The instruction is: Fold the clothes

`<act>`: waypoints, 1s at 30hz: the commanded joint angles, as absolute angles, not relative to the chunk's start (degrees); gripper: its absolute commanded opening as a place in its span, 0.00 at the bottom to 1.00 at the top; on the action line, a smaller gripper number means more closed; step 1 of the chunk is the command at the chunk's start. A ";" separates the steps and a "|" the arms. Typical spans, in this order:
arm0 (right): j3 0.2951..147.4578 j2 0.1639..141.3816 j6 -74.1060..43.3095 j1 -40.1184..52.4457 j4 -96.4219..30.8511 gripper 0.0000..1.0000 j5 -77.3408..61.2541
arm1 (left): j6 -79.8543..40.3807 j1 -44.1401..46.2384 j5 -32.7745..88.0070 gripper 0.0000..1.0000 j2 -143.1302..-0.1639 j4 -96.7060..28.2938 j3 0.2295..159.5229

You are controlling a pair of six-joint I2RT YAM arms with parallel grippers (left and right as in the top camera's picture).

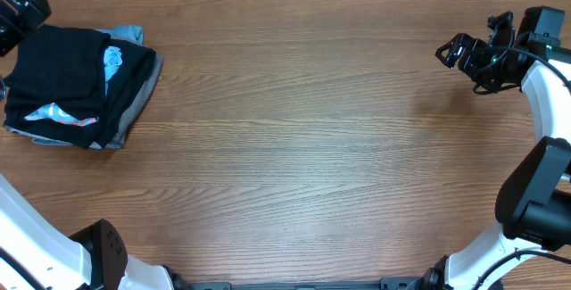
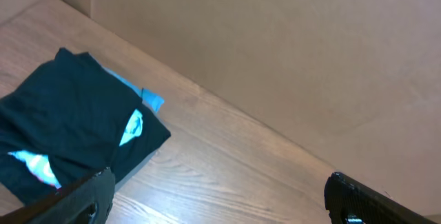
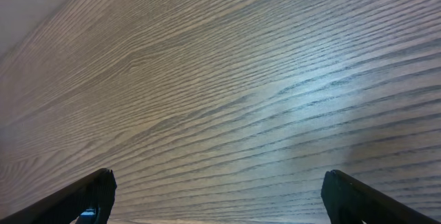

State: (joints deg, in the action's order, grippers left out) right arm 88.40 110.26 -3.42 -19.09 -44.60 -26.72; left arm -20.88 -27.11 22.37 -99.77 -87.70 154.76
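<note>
A stack of folded clothes (image 1: 80,85) lies at the far left of the wooden table: black garments on top, with light blue and grey layers showing at the edges. It also shows in the left wrist view (image 2: 69,131). My left gripper (image 1: 20,9) is at the far left corner, just beyond the stack, open and empty (image 2: 217,200). My right gripper (image 1: 457,51) is at the far right of the table, open and empty, over bare wood (image 3: 219,196).
A beige wall (image 2: 289,52) runs along the table's far edge. The wooden tabletop (image 1: 312,138) stretches between the two arms. Both arm bases stand at the near corners.
</note>
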 commanded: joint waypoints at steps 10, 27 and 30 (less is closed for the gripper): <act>88.47 88.47 -3.68 -8.47 -44.27 1.00 -26.55 | -21.02 -27.35 22.02 1.00 -99.20 -88.71 154.98; 88.47 29.65 -0.64 22.57 -55.88 1.00 -15.16 | -21.02 -27.35 22.02 1.00 -99.20 -88.71 154.98; 88.09 24.18 -0.64 18.26 -63.90 1.00 -13.06 | -21.02 -27.35 22.02 1.00 -99.20 -88.71 154.98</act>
